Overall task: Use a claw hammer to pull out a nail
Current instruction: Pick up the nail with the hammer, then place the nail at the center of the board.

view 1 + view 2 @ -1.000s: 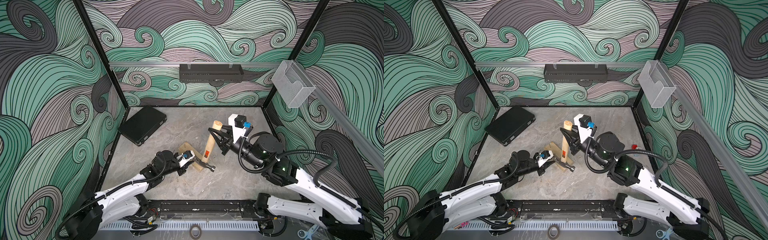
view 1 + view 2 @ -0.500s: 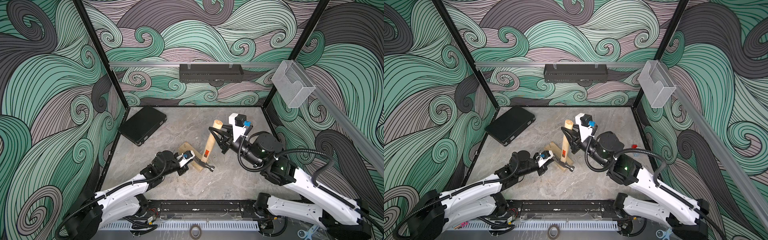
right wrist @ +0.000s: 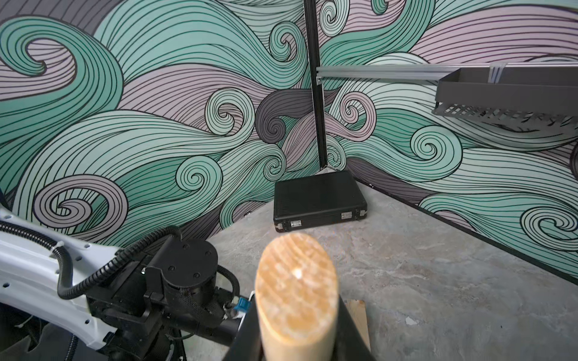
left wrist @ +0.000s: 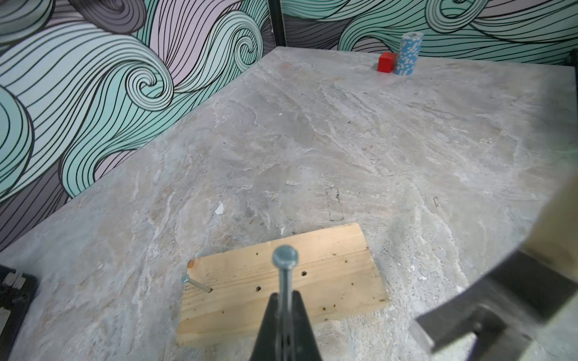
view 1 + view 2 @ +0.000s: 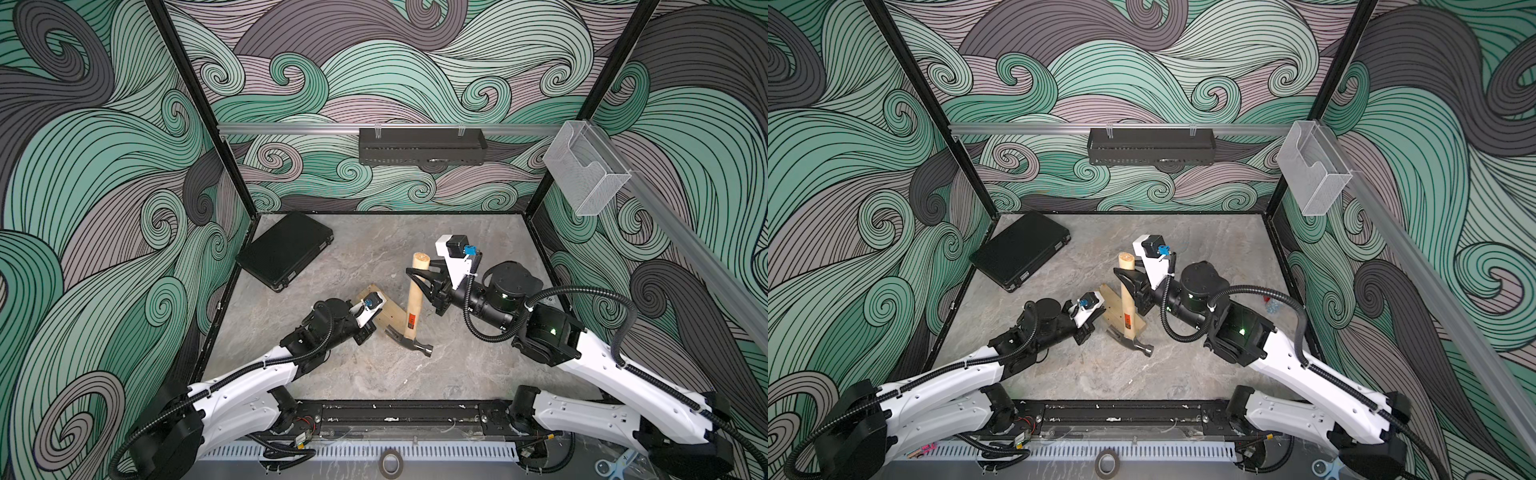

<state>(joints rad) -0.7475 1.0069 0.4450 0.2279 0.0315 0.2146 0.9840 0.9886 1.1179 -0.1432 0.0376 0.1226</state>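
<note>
Far-left corner of the bench [image 5: 374, 374]: black case [image 5: 284, 249], lying flat, in the same spot as a second ago.

Nearer the middle: left gripper [image 4: 284, 300], black fingers pressed together on a nail [image 4: 284, 272]. Shank pinched between the tips, round head pointing away above the wooden board [image 4: 328, 281], point of the nail hidden between the fingers. Not fully closed a second ago, clamped now. Shifted slightly away from the front edge in both top views.

Board flat on the bench near its centre, dotted with small holes. Second nail [image 4: 197, 283] leaning out of the wood close to one corner.

Across the right part of the board: claw hammer [image 5: 414, 303]. Grey head [image 5: 411, 344] low at the board's near side, claw turned toward the left gripper. Orange-and-black label just above the head, pale handle slanting up toward the far edge. Cannot tell whether the head touches the bench. Against a second ago, butt end tipped leftward and the whole hammer drawn a little toward the front edge.

Right gripper [image 5: 420, 286] clamped across the handle just below the butt, with the oval end grain [image 3: 297, 287] close in the right wrist view. Wrist moved leftward along with the handle.

Near the right edge of the bench, seen from the left wrist: red block [image 4: 386, 62] touching a stack of blue chips [image 4: 408, 53].
</note>
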